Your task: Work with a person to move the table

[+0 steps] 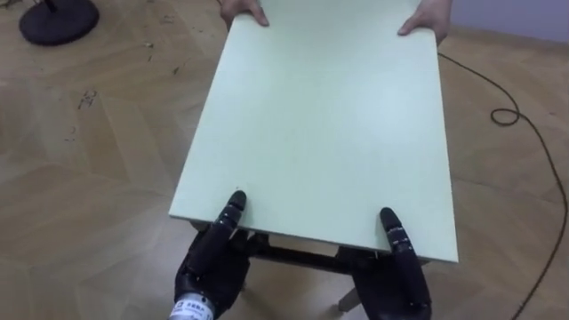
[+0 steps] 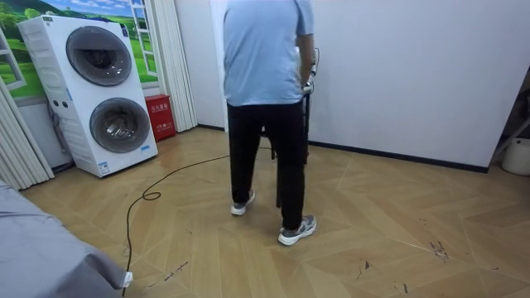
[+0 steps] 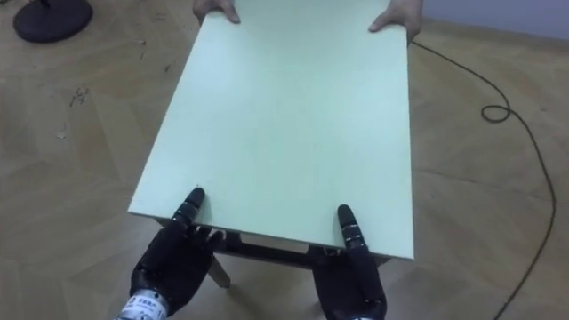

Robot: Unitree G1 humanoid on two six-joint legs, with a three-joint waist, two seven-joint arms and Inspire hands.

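The robot's left hand [image 1: 209, 267] and right hand [image 1: 396, 280] meet the pale green table [image 1: 320, 116] at its near short edge, thumbs on top, the hold beneath impossible to tell, the top running lengthwise ahead to a person's hands [image 1: 242, 12] on the far edge.

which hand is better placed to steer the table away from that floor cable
Left, probably: the cable lies off the table's right side, so pulling leftward clears it. The left hand and right hand pinch the near edge.
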